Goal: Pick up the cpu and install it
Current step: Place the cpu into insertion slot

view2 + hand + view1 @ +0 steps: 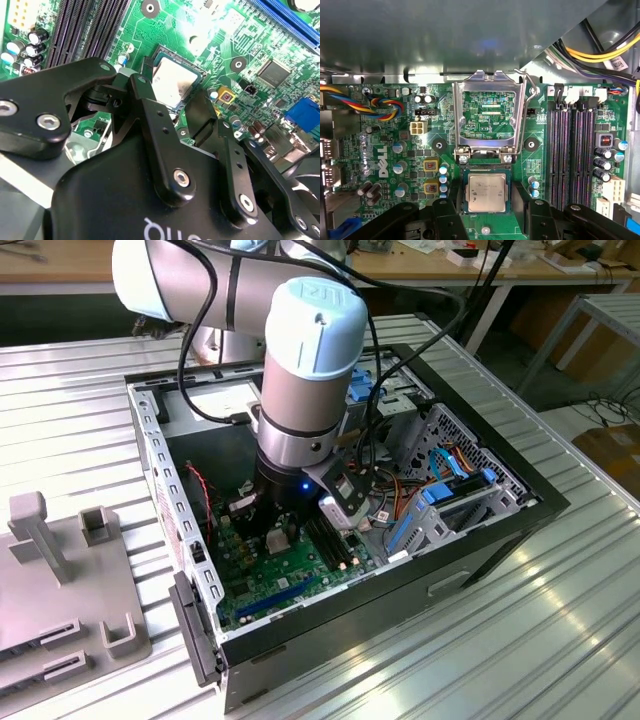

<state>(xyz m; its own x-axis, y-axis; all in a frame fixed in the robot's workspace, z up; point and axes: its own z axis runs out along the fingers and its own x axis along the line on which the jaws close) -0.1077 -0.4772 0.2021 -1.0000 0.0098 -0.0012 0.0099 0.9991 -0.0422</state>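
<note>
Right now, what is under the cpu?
The cpu lies in its socket on the green board, the metal frame hinged open beside it. The socket's contacts underneath are covered by the chip.

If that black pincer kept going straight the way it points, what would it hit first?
Probably the small square chip with the dull silver-grey metal top, seated on the green circuit board, directly ahead of the pincer. The remaining gap is unclear.

Matt metal cpu (486, 194), glossy green board (540, 131)
</note>
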